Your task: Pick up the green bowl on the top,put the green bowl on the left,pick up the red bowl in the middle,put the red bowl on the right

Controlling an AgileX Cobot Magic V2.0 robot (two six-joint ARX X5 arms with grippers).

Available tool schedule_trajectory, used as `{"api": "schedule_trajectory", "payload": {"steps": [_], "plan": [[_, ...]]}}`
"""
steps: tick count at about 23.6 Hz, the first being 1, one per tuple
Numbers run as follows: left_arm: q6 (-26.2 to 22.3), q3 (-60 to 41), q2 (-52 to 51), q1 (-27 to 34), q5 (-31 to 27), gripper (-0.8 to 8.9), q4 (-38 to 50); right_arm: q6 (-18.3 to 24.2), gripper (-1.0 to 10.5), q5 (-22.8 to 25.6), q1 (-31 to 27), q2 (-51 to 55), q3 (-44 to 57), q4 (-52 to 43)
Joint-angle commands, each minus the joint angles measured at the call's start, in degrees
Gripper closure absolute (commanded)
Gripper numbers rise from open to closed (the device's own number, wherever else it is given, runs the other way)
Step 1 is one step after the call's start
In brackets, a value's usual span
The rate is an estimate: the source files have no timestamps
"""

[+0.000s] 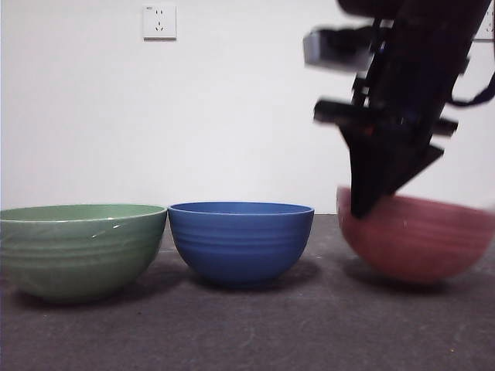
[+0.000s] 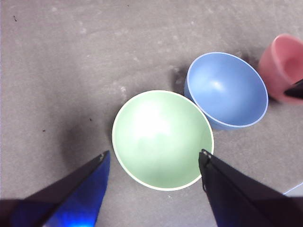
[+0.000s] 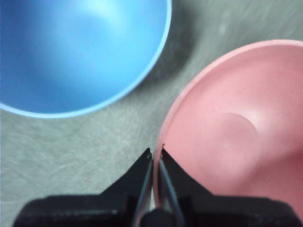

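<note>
Presently in hand: last step, placing the red bowl (image 1: 418, 236) at right. Right gripper (image 3: 155, 153) clenched on its near-left rim, bowl tilted, seemingly touching the table beside the blue bowl (image 1: 240, 239). Green bowl (image 1: 81, 247) already set left; left gripper (image 2: 154, 158) hovers released above it. Next: level, release.

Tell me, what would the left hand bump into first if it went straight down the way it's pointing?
Most likely the green bowl. The left hand hangs open right above it, one jaw on each side of the bowl. How far above is hard to tell from this view.
</note>
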State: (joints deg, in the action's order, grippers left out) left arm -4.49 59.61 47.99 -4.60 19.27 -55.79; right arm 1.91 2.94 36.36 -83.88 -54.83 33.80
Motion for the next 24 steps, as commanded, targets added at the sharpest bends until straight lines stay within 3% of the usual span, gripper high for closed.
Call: {"api": "schedule_trajectory", "payload": {"steps": [1, 5, 13, 14, 15, 16, 19, 24], "plan": [[-0.4, -0.2, -0.1, 0.2, 0.3, 4.99, 0.0, 0.1, 9.4, -0.1, 0.1, -1.4, 0.3, -0.6], [-0.4, -0.2, -0.1, 0.2, 0.3, 4.99, 0.5, 0.1, 6.9, 0.0, -0.1, 0.5, 0.3, -2.2], [0.0, -0.2, -0.1, 0.2, 0.7, 5.04, 7.8, 0.1, 7.0, 0.0, -5.8, 21.0, 0.2, -9.8], [0.1, -0.2, -0.1, 0.1, 0.7, 5.28, 9.6, 0.1, 7.8, 0.0, -7.2, 24.1, 0.2, -11.2], [0.2, -0.2, -0.1, 0.1, 0.7, 6.37, 11.2, 0.1, 8.8, 0.0, -8.4, 26.3, 0.2, -11.9], [0.2, -0.2, -0.1, 0.1, 0.8, 8.39, 12.7, 0.1, 9.7, 0.0, -9.8, 28.8, 0.2, -11.9], [0.5, -1.1, -0.4, 0.1, 1.0, 8.21, 15.7, -0.6, 9.6, 0.0, -12.7, 34.9, 1.7, -11.8], [4.2, -11.0, -6.8, 0.1, 0.1, 8.21, 25.3, -4.0, 9.6, 1.0, -13.5, 46.1, 12.9, -18.1]]}}
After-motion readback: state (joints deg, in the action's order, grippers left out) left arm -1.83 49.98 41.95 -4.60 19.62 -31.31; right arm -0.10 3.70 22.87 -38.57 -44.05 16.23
